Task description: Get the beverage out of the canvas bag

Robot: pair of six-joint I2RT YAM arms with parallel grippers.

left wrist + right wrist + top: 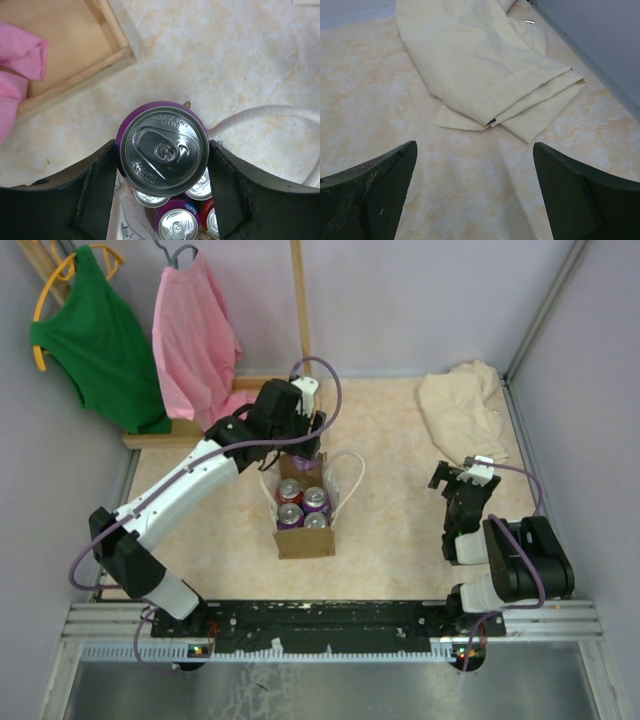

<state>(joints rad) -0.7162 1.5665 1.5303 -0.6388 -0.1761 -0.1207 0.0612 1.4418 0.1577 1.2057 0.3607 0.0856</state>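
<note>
The can [162,150] sits squarely between the jaws of the left gripper [162,172], pinched tight, high over the other cans [177,225] in the bag [305,542]. The right gripper [475,195] gapes wide, empty.

place: robot lab test cell | evidence: plain lilac walls [420,300]; aluminium mounting rail [330,621]; pink shirt [195,335] on hanger

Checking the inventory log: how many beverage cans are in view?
5. The left gripper holds a purple can over the canvas bag; four sit inside: far-left red can, far-right purple can, near-left purple can, near-right can. Others may hide beneath.
</note>
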